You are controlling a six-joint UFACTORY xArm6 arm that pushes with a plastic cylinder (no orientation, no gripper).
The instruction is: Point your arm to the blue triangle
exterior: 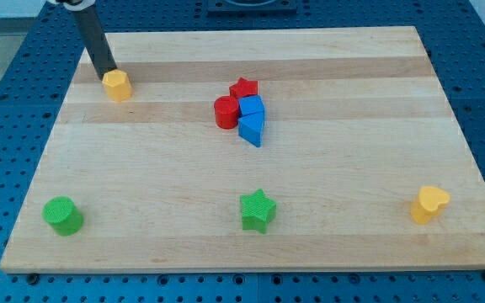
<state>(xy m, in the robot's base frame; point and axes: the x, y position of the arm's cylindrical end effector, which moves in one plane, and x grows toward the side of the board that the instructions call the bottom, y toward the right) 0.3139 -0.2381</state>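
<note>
The blue triangle (252, 129) lies near the board's middle, in a tight cluster with a blue cube (252, 107), a red cylinder (226, 112) and a red star (244, 87). My tip (106, 77) is at the view's upper left, touching the upper-left side of a yellow hexagon block (118, 85). The tip is far to the left of the blue triangle.
A green cylinder (62, 215) stands at the lower left, a green star (258, 210) at the bottom middle, a yellow heart (429, 204) at the lower right. The wooden board (352, 168) lies on a blue perforated table.
</note>
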